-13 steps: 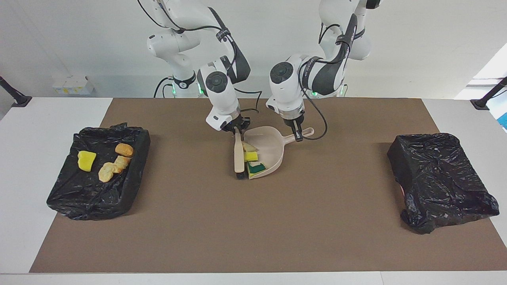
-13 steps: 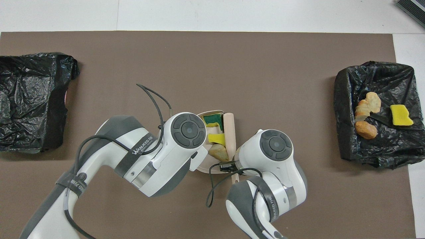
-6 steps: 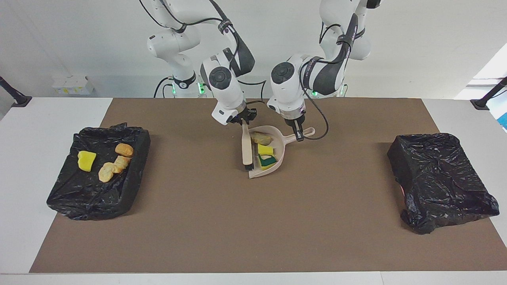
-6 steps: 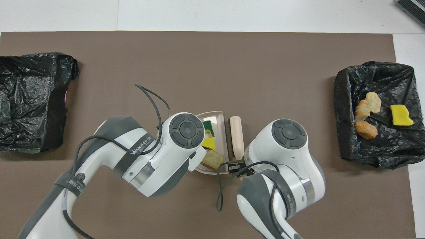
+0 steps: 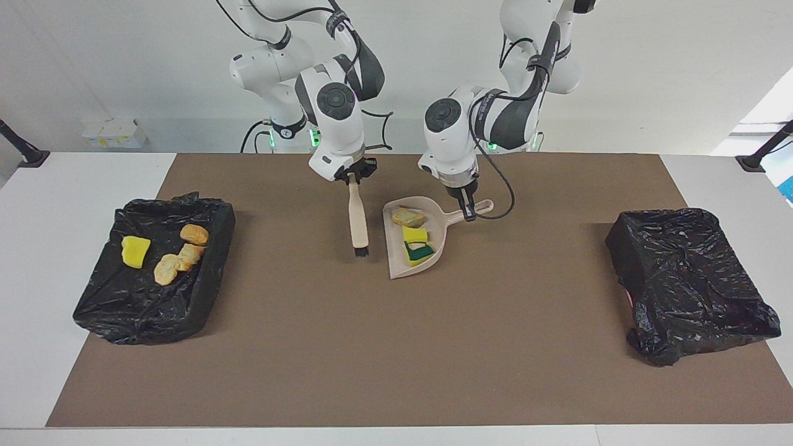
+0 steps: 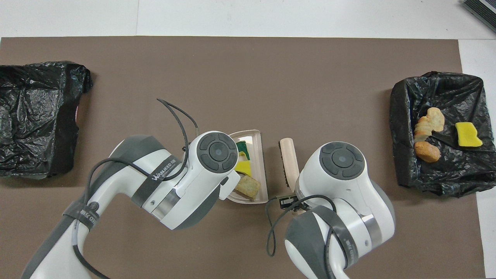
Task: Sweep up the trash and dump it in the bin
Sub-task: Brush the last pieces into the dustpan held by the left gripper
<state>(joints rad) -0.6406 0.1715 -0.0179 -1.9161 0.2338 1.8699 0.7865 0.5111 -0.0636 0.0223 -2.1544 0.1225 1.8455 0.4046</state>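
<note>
Your left pincer [image 5: 466, 209] grips the dustpan [image 5: 418, 263] handle; three scraps [image 5: 416, 235] lie in it. Your right pincer [image 5: 353, 176] grips the brush [image 5: 357, 226], beside the dustpan. Four scraps [image 5: 167, 251] in the bin [image 5: 210, 272] at the right arm's end.

"WANJEED" on left arm [image 6: 162, 172]

Brush [image 5: 357, 223]: carried by right gripper [image 5: 353, 176] away from dustpan [image 5: 396, 263] mouth toward right arm's end of table, from touching the pan's edge to clear of it, bristles off the mat. Handle at 12 o'clock, bristle end at 6 in facing view. Bread-like chunk [image 5: 409, 217]: shifted deeper into pan, toward 12 o'clock. Sponge pieces [image 5: 416, 243]: slid slightly inward.
</note>
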